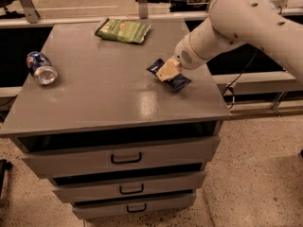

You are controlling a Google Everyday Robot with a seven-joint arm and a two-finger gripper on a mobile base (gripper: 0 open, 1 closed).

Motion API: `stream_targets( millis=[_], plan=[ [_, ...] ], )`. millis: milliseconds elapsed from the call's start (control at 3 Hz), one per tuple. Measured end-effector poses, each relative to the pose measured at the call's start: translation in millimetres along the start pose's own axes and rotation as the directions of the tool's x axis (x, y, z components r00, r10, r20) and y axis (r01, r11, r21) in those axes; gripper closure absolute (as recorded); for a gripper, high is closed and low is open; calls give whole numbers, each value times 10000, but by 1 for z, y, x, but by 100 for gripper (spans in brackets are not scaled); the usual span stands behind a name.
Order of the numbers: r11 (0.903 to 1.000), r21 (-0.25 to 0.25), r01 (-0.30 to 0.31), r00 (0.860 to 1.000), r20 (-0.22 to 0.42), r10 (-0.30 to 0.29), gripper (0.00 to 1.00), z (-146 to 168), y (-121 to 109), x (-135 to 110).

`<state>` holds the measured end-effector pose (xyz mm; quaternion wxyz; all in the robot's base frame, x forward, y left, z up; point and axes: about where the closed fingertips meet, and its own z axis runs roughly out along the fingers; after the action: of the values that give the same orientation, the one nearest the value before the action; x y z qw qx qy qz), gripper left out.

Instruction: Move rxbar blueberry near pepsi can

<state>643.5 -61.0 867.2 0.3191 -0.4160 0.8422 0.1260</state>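
Note:
The rxbar blueberry [179, 82], a flat dark navy wrapper, is at the right side of the grey cabinet top [118, 93]. My gripper [166, 71] comes in from the right on the white arm and is shut on the middle of the bar. The bar's two ends stick out on either side of the tan fingertips [165, 70], and it sits slightly raised off the surface. The pepsi can [41, 67] lies on its side near the left edge, silver top toward the front, far to the left of the bar.
A green snack bag [123, 30] lies at the back centre of the top. The cabinet has several drawers with black handles [126, 158] below. A railing and dark gap run behind the cabinet. Speckled floor lies to the right.

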Motion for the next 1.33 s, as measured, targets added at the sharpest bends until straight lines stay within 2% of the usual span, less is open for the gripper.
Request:
stream_targets(
  millis=[333,1000,1333],
  plan=[
    [9993,150,341,9989,322,-346,100,-43,-6,-30],
    [9987,51,502,9981,353,-504,100,-38,-4,-37],
    [9912,-368,1275,9907,520,-1255,100,-21,12,-65]
  ],
)
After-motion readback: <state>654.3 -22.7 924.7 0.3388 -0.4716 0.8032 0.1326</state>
